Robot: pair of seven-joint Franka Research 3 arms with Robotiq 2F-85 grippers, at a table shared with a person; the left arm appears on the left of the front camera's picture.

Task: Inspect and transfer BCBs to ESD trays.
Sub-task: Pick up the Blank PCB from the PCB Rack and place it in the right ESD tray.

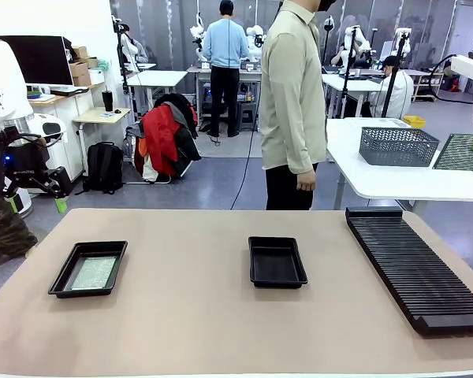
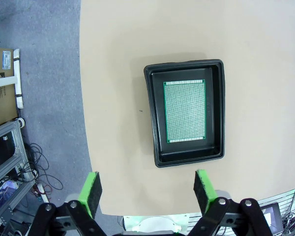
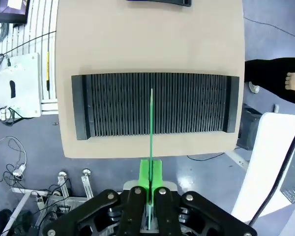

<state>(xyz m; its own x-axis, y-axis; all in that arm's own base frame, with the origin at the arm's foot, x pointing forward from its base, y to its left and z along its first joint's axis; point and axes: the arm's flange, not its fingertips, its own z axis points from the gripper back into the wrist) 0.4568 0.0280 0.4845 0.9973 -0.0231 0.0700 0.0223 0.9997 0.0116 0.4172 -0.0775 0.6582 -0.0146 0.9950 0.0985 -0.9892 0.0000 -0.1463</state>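
Overhead, the left claw [image 2: 147, 192] hangs with its jaws wide apart above an ESD tray [image 2: 156, 118] at the worktop's [image 2: 118, 59] left side. One BCB [image 2: 185, 111] lies flat on the tray's floor (speckled face up). The right claw [image 3: 150, 179] is clamped on a second BCB [image 3: 151, 123], seen edge-on above the slotted rack [image 3: 113, 105]. A second tray [image 1: 277, 264] sits mid-worktop, near the person [image 1: 292, 102].

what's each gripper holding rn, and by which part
The right gripper pinches a BCB by its near end, the board seen edge-on. The left gripper is open, holding nothing.
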